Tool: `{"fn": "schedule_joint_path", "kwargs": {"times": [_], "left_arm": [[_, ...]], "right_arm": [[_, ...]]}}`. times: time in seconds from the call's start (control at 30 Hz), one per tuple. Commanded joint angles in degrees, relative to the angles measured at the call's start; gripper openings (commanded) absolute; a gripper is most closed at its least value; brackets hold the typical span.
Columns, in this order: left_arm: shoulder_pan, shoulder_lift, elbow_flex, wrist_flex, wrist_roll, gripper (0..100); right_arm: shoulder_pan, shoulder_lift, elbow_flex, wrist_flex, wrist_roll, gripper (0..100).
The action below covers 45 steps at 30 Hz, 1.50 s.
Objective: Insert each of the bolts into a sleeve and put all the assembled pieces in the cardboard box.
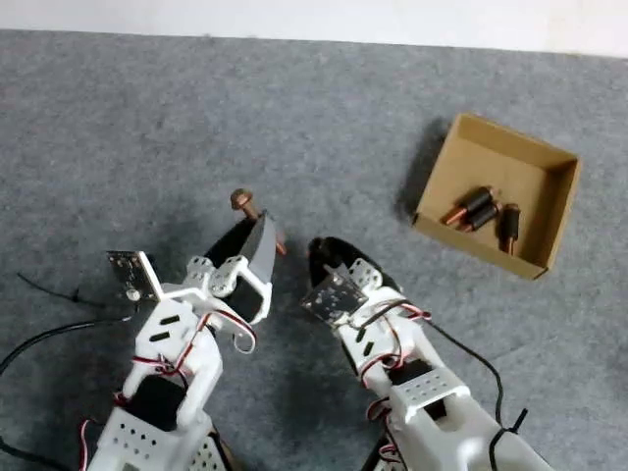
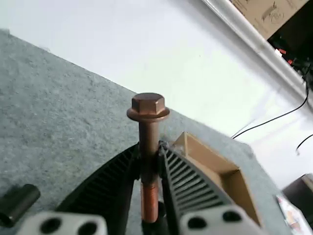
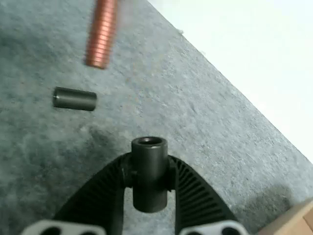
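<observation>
High view: left gripper carries the copper-coloured hex-head bolt. Left wrist view: jaws pinch its shank. It looks rigid, weighty, probably slick. Right wrist view: right gripper clamps the black metal tube sleeve mid-body, bore end forward.

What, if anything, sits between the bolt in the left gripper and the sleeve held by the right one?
Nothing visible does. In the right wrist view, only open air separates the bolt and its threaded tip from the open mouth of the sleeve. A spare sleeve lies on the mat, beside that path.
</observation>
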Motion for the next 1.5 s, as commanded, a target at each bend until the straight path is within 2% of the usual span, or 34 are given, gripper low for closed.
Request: {"fn": "schedule_joint_path", "kwargs": {"times": [0.0,0.1,0.2,0.27,0.43,0.6,0.67,0.8,0.93,1.03,1.23,1.47], "left_arm": [[-2.2,2.9,-1.4,0.5,-2.1,0],[-6.2,8.7,-7.2,5.6,-2.4,0],[-9.2,18.9,-14.9,10.4,-2.8,0],[-11.1,28.0,-18.7,9.7,-5.5,0],[-17.9,53.9,-30.8,7.6,-8.3,0],[-22.2,81.5,-45.1,7.7,-8.1,0],[-23.4,91.3,-50.2,7.9,-6.4,0],[-25.2,105.3,-61.2,14.6,-3.5,0],[-25.2,114.9,-72.7,25.1,-3.3,0],[-25.2,120.0,-78.2,29.7,-3.3,0],[-25.2,123.2,-82.6,34.2,-3.3,0],[-25.2,123.2,-82.7,34.4,-3.3,0]], "right_arm": [[0.9,-1.3,4.4,4.4,0.4,0.5],[0.9,-0.7,-3.3,21.1,-0.5,0.5],[1.0,-0.7,-13.8,40.0,-5.6,0.5],[0.9,-0.7,-19.8,46.0,-7.3,0.5],[-1.6,0.7,-23.2,48.6,-9.5,0.5],[-8.0,9.3,-27.4,56.0,-10.6,0.5],[-8.2,13.8,-29.4,58.1,-10.6,0.5],[-8.0,22.4,-34.5,60.4,-10.6,0.5],[-8.0,29.1,-39.1,64.6,-10.6,0.5],[-8.0,32.0,-41.9,67.1,-10.6,0.5],[-8.0,35.5,-43.3,68.2,-10.6,0.5],[-8.0,35.6,-43.3,68.2,-10.6,0.5]]}}
